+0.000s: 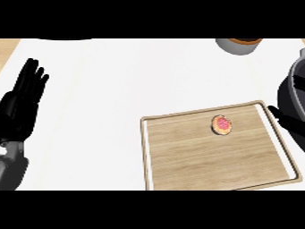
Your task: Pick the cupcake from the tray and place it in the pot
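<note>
Cupcake point(222, 125), pink-topped, lying on the wooden tray point(207, 156) in its upper right part, untouched and free of any hand. The right hand point(298, 127) shows at the view's right edge, just beside the tray's right rim; the cupcake lies to its left, near but apart from it. The fingers point toward the tray and look relaxed rather than curled, holding nothing, though much of the hand is cut off by the edge. Behind this hand, at the right edge, a grey curved body is partly in view; its curved rim shows it is the pot. The left hand point(19, 105) rests open at the view's left, fingers straight and upward, well apart from the tray. A round vessel point(239, 44) with a brown inside stands at the far edge of the white bench point(102, 89), beyond the right hand. Progress, as judged: the pick is not yet made; grasp, carry and placing all remain.
</note>
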`<action>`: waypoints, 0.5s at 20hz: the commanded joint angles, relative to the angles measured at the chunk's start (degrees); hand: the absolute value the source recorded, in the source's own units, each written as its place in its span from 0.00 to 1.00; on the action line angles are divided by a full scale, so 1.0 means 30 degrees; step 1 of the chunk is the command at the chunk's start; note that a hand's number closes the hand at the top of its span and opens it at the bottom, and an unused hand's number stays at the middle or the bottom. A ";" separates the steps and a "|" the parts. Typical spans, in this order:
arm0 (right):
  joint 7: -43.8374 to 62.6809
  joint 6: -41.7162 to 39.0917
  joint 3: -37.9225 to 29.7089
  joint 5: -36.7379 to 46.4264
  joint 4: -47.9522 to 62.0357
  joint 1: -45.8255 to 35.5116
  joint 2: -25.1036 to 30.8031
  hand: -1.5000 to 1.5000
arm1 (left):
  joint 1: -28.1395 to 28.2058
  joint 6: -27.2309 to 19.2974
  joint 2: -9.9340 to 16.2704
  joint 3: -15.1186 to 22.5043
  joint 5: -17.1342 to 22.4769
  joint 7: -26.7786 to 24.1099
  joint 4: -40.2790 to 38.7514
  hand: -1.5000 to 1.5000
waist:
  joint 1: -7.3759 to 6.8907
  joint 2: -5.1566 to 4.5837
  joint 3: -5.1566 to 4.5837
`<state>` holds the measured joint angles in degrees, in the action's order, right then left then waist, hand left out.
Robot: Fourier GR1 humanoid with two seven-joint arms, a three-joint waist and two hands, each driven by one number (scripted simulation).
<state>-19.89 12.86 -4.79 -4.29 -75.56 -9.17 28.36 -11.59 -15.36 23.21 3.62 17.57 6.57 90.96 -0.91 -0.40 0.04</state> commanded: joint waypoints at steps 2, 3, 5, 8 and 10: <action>-0.3643 -0.1665 -0.1038 -0.0342 0.0291 0.0569 0.0337 0.00 | 0.0175 -0.0367 -0.0060 -0.0485 -0.0510 0.1032 0.0257 0.50 | 0.0318 0.0138 -0.0002; -0.2988 -0.0459 0.0322 0.1232 -0.0346 0.0459 -0.0627 0.00 | 0.0069 -0.0771 -0.0233 -0.0026 -0.1015 0.1944 0.1164 0.50 | 0.0280 0.0149 -0.0006; -0.0479 -0.1821 0.0269 0.1019 -0.1944 0.0184 0.0593 0.00 | 0.0829 -0.0712 -0.0694 -0.0106 -0.1502 0.0876 0.1139 0.50 | 0.0293 0.0158 -0.0017; 0.2349 -0.3612 0.1449 0.1523 -0.2987 0.0223 0.2418 0.00 | -0.0713 -0.0704 -0.0356 -0.0410 -0.1211 0.1757 -0.0015 0.50 | 0.0430 0.0157 -0.0030; 0.5038 -0.4792 0.2354 0.1723 -0.4499 0.0182 0.3506 0.00 | 0.0683 -0.0317 -0.0634 -0.0225 -0.1054 0.0740 0.0408 0.50 | 0.0350 0.0221 -0.0070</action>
<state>-14.15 3.45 -1.21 -0.71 -83.93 -8.28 34.45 -11.08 -16.64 21.99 2.68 14.74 9.75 92.04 0.13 0.11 -0.06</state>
